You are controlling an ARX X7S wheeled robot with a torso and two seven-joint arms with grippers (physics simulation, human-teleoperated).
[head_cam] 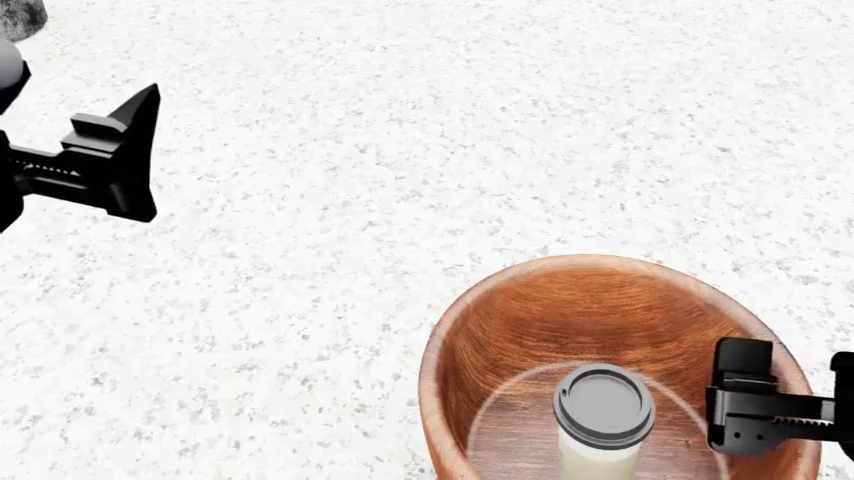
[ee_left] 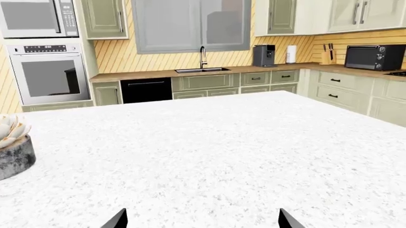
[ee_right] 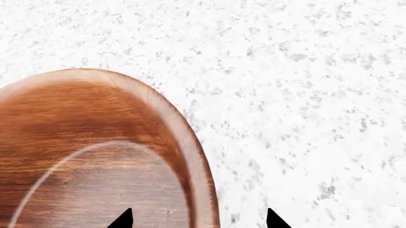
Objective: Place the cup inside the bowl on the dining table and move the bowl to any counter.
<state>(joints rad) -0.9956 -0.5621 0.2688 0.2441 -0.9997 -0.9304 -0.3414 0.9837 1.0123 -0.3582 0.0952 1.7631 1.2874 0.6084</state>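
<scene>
On the white speckled dining worktop (head_cam: 400, 150) near the head view's lower edge sits the wooden bowl (head_cam: 534, 330), cup (head_cam: 603, 415) standing upright inside it on the flat base, dark lid up, cup apart from the bowl walls. Right pincer (head_cam: 801, 400) hovers at the bowl's right rim; wrist view shows its two finger tips (ee_right: 123, 219) spread wide, one over the bowl's inside, the other over the worktop outside, rim between them, nothing gripped, contact with rim cannot be told. Left pincer (head_cam: 127, 150) well apart from the bowl, up at the left of the head view over bare worktop; tips (ee_left: 117, 221) wide apart in its wrist view, holding nothing. Grey stone-like planter with pale leaves (ee_left: 13, 152) at the worktop's edge by the left arm. Beyond, brown wood counter (ee_left: 254, 69) with black sink (ee_left: 201, 70) and faucet, wall oven (ee_left: 47, 73), coffee machine (ee_left: 264, 55), toaster oven (ee_left: 374, 57).
</scene>
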